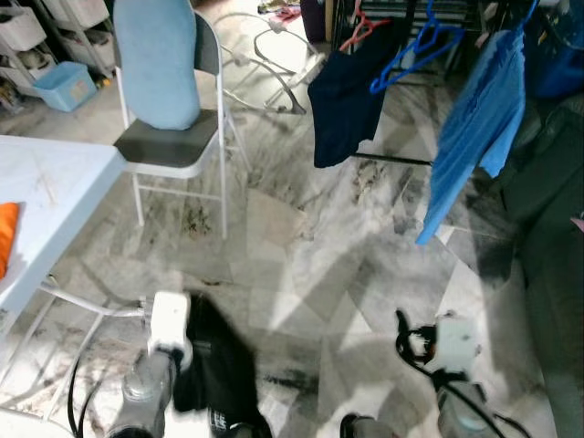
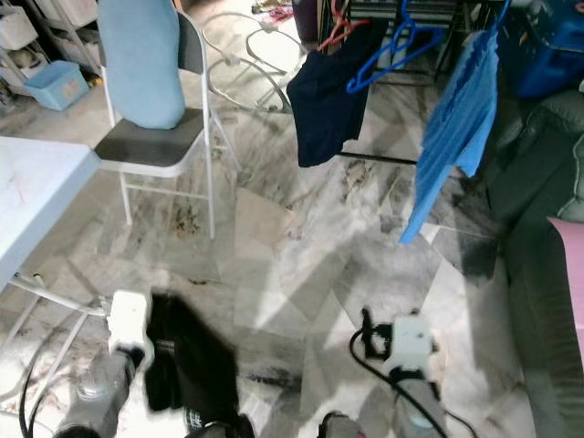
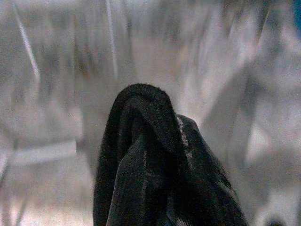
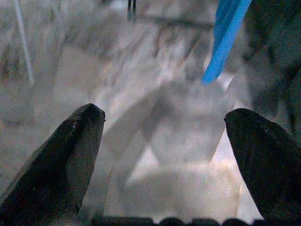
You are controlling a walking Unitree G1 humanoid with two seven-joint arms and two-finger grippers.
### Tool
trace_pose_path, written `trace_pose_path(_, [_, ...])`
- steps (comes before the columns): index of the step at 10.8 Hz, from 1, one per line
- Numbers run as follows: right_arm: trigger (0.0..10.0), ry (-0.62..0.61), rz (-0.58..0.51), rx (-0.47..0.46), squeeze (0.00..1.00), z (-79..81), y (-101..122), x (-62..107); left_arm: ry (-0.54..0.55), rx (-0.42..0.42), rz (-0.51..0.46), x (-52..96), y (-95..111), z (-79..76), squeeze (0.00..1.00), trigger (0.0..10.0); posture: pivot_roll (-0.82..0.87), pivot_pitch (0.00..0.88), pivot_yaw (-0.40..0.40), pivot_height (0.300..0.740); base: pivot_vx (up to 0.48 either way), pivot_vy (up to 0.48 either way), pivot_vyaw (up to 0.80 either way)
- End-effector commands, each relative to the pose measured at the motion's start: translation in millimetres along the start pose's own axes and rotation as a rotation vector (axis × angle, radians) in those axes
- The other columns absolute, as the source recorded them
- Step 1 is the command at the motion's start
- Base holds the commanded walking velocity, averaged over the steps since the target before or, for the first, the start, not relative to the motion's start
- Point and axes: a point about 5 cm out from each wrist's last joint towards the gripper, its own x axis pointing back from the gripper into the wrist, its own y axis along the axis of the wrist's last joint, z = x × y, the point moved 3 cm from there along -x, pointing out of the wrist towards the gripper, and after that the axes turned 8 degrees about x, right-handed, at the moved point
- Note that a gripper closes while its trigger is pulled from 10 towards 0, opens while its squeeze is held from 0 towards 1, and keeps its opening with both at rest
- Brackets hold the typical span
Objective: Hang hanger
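Left hand [image 3: 155,188] is clamped on a bunched black garment [image 1: 214,365], held low at the robot's left side above the marble floor [image 1: 301,274]; can't make out a hanger inside it. Right hand [image 4: 164,155] is spread wide, holding nothing, pointed at the floor toward the rack. Drying rack [image 1: 411,23] is well ahead, across open floor. Judging by this, hanging is not done: the carry is underway, with approach and hooking onto the rack left. Count on the rack: two garments, one navy garment [image 1: 342,100] on a red hanger [image 1: 360,32] and one blue shirt [image 1: 474,128], plus one bare blue hanger [image 1: 415,50] between them. One folding chair [image 1: 173,137], one white worktop [image 1: 46,201] at left, one blue bin [image 1: 66,87] far left.
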Motion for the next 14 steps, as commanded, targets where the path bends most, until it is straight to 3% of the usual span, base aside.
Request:
trace_pose_path(1, [10.0, 0.039, 0.067, -0.007, 0.00, 12.6, -15.4, 5.1, 0.036, -0.012, 0.092, 8.9, -22.0, 5.7, 0.00, 10.0, -0.19, 0.220, 0.097, 0.740, 0.000, 0.000, 0.00])
trace_pose_path(2, [10.0, 0.056, 0.079, 0.001, 0.00, 20.5, -17.7, 5.9, 0.051, -0.005, 0.096, 9.4, -23.3, 6.7, 0.00, 10.0, -0.19, 0.220, 0.097, 0.740, 0.000, 0.000, 0.00])
trace_pose_path(4, [10.0, 0.039, 0.107, -0.023, 0.00, 19.5, -22.1, 4.6, 0.045, 0.002, 0.159, 10.5, -35.3, -0.1, 0.00, 10.0, -0.18, 0.236, 0.116, 0.740, 0.000, 0.000, 0.00])
trace_pose_path(6, [10.0, 0.048, 0.120, -0.022, 0.00, 22.3, -25.9, 5.6, 0.032, 0.005, 0.160, 8.0, -35.2, -7.7, 0.00, 10.0, -0.18, 0.206, 0.121, 0.740, 0.000, 0.000, 0.00])
trace_pose_path(10, [10.0, 0.068, 0.124, 0.017, 0.00, 17.0, -24.9, 0.4, 0.041, 0.013, 0.129, 7.1, -30.8, -6.6, 0.00, 10.0, -0.18, 0.176, 0.083, 0.740, 0.000, 0.000, 0.00])
trace_pose_path(12, [10.0, 0.102, 0.164, 0.015, 0.00, 21.3, -31.1, 0.1, 0.097, 0.037, 0.193, 12.4, -43.8, -2.5, 0.00, 10.0, -0.18, 0.172, 0.076, 0.740, 0.000, 0.000, 0.00])
trace_pose_path(13, [10.0, 0.143, 0.185, 0.031, 0.00, 29.7, -34.2, 0.3, 0.127, 0.077, 0.171, 11.4, -41.5, -2.2, 0.00, 10.0, -0.17, 0.167, 0.068, 0.740, 0.000, 0.000, 0.00])
trace_pose_path(14, [10.0, 0.126, 0.130, 0.050, 0.00, 27.2, -22.8, -5.2, 0.099, 0.094, 0.101, -1.2, -17.8, -0.1, 0.00, 10.0, -0.17, 0.167, 0.062, 0.740, 0.000, 0.000, 0.00])
